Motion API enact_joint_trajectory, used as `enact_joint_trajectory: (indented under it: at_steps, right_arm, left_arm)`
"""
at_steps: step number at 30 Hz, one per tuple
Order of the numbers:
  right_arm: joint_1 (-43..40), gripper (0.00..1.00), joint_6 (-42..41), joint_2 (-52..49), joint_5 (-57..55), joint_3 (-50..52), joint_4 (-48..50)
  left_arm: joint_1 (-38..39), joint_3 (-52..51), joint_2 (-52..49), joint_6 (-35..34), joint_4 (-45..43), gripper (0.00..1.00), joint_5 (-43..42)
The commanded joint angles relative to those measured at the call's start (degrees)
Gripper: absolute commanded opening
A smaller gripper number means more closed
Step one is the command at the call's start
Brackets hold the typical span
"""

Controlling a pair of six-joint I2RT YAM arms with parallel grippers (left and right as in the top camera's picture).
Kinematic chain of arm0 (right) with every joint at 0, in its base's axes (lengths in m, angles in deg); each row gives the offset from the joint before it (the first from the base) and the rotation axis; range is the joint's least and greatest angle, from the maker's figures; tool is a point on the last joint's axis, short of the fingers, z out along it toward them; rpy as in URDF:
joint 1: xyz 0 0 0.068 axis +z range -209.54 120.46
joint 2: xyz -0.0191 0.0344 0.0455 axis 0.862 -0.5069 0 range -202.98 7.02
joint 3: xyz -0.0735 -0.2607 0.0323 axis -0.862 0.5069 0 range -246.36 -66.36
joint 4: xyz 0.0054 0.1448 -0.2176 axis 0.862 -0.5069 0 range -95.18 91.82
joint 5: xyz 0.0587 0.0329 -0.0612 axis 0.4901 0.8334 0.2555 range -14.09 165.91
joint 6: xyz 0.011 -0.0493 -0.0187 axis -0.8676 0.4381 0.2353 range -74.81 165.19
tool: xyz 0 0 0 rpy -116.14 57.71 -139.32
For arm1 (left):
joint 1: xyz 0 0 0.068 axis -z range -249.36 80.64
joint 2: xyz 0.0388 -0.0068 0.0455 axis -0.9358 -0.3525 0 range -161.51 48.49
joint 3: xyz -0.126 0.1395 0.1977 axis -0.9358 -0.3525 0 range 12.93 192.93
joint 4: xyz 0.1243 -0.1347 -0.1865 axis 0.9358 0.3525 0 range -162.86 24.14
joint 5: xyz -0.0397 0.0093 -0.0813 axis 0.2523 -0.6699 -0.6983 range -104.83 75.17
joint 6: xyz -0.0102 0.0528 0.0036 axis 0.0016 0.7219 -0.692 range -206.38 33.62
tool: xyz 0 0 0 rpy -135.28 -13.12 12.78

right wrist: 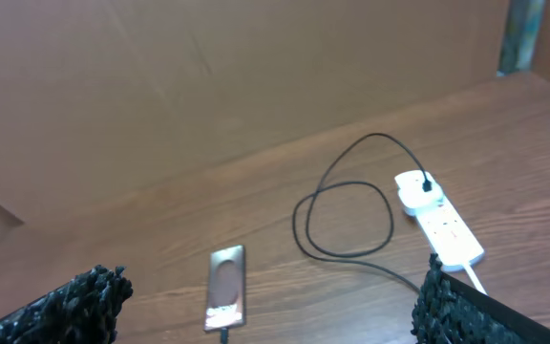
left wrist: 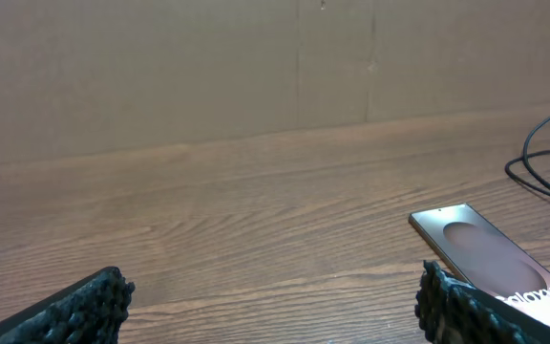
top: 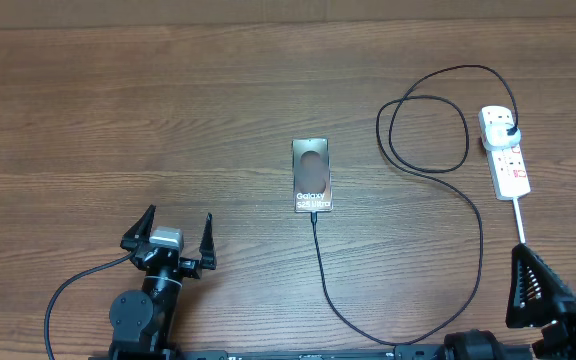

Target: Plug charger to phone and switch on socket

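Phone [top: 312, 175] lies ahead, between the spread left gripper [top: 179, 216] and spread right gripper [top: 560, 265], touching neither.

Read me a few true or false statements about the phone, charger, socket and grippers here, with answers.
1. The phone lies flat on the table. True.
2. The left gripper holds the charger. False: it is open and empty.
3. The charger's plug sits in the socket. True.
4. The socket lies left of the phone. False: it lies to the phone's right.
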State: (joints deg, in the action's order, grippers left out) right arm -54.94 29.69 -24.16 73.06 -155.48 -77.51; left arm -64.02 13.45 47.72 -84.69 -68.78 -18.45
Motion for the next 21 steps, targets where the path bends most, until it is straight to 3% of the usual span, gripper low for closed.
enact_joint_trajectory:
  at_steps: [1,7,21]
  right_arm:
    - [0.26,1.00,3.28,-0.26,-2.12,1.42,0.07]
    - [0.26,1.00,3.80,-0.26,-3.06,9.03,2.10]
    - [0.26,1.00,3.85,-0.26,1.09,29.83,19.96]
  left_arm:
    - [0.31,-0.24,0.46,0.92,0.20,1.00,0.85]
    - [0.31,-0.24,0.46,0.92,0.17,1.00,0.85]
    - [0.31,-0.24,0.46,0.92,0.20,1.00,0.85]
